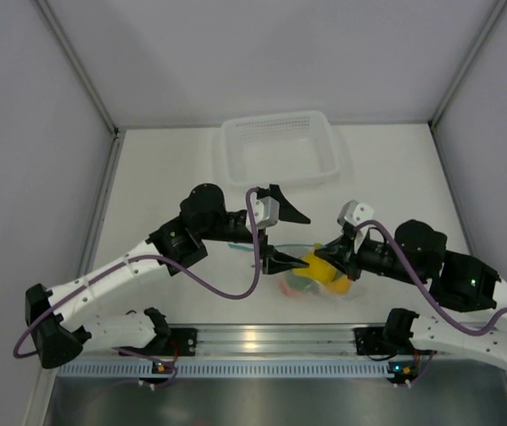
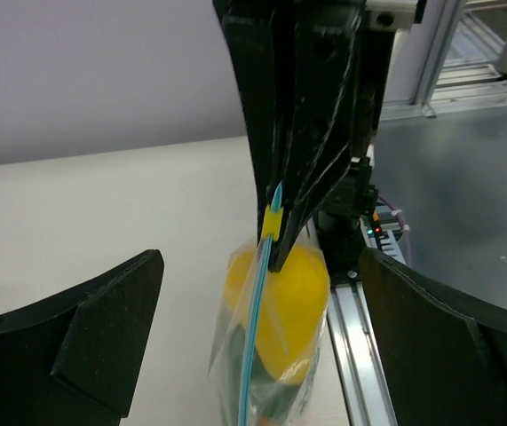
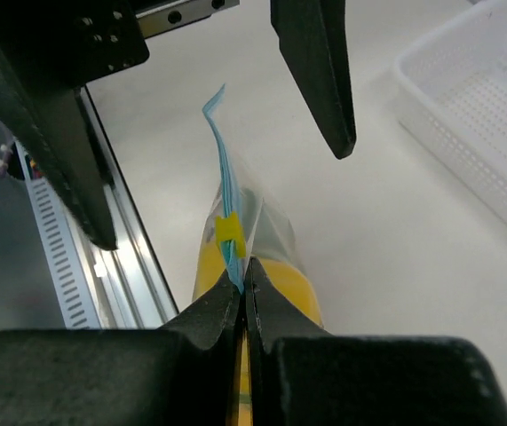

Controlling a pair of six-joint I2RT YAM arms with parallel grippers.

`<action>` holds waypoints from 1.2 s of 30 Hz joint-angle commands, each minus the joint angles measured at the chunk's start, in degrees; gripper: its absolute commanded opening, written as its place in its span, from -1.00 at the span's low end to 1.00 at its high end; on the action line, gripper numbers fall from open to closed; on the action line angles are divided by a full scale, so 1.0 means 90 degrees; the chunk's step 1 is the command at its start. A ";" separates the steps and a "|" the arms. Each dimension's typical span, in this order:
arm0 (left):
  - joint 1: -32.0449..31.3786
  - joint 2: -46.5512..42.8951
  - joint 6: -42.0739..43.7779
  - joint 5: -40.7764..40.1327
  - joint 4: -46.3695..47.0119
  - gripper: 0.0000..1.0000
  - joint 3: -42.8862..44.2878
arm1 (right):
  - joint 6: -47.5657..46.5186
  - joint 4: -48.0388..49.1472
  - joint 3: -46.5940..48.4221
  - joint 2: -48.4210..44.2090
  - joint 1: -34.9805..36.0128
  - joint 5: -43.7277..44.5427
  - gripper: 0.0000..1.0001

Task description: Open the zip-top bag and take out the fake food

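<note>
The zip-top bag (image 1: 311, 277) is clear with a light blue zip strip (image 2: 255, 337) and a small yellow slider (image 3: 228, 229). My right gripper (image 3: 245, 277) is shut on the zip strip just behind the slider and holds the bag up by that edge; it also shows in the top view (image 1: 328, 257). My left gripper (image 2: 260, 262) is open wide, one finger on each side of the bag's free end, touching nothing; in the top view it (image 1: 306, 241) faces the right gripper. Inside the bag the fake food shows as a yellow pepper (image 2: 296, 297) with green and orange pieces (image 1: 297, 286) beneath.
A white mesh basket (image 1: 280, 149) stands at the back centre of the table, also in the right wrist view (image 3: 493, 98). The aluminium rail (image 1: 262, 339) with the arm bases runs along the near edge, close under the bag.
</note>
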 commanded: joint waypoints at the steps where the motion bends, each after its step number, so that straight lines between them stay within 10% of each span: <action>1: 0.0001 0.0131 -0.0463 0.0783 0.1046 0.96 -0.0061 | -0.0148 -0.0367 0.0323 0.0113 0.0094 -0.0151 -1.00; 12: 0.0001 0.0474 -0.0504 0.1126 0.1166 0.42 -0.0022 | -0.0197 -0.0444 0.0362 0.0191 0.0094 -0.0033 -1.00; 17: -0.0009 0.0581 -0.0494 0.0980 0.1166 -0.23 0.0046 | -0.0187 -0.0483 0.0401 0.0269 0.0094 -0.0033 -1.00; 25: -0.0019 0.0728 -0.0504 0.1068 0.1156 -0.21 0.0037 | -0.0148 -0.0444 0.0509 0.0299 0.0094 0.0133 -1.00; 30: -0.0067 0.0806 -0.0494 0.1009 0.1166 -0.62 0.0095 | -0.0148 -0.0444 0.0519 0.0396 0.0094 0.0114 -1.00; 36: -0.0067 0.0806 -0.0494 0.1019 0.1166 -0.49 0.0115 | -0.0148 -0.0474 0.0460 0.0416 0.0084 0.0153 -1.00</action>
